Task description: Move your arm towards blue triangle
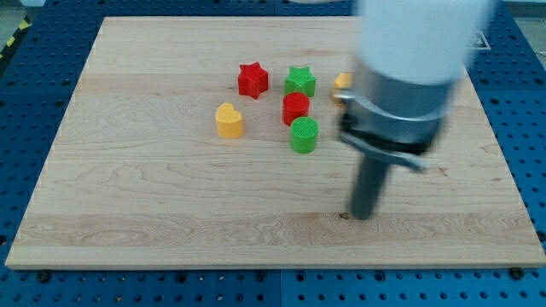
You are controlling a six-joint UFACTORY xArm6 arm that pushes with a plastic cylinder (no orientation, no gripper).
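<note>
My tip (363, 215) rests on the wooden board (153, 196) at the lower right of the block cluster, below and right of the green cylinder (304, 135). The arm's body is blurred and covers the board's upper right, so the blue blocks there are hidden. No blue triangle shows in this view.
A red star (252, 79), a green star (300, 81), a red cylinder (295, 107) and a yellow heart-shaped block (229, 120) sit at the upper middle. A yellow block (342, 81) peeks out at the arm's left edge.
</note>
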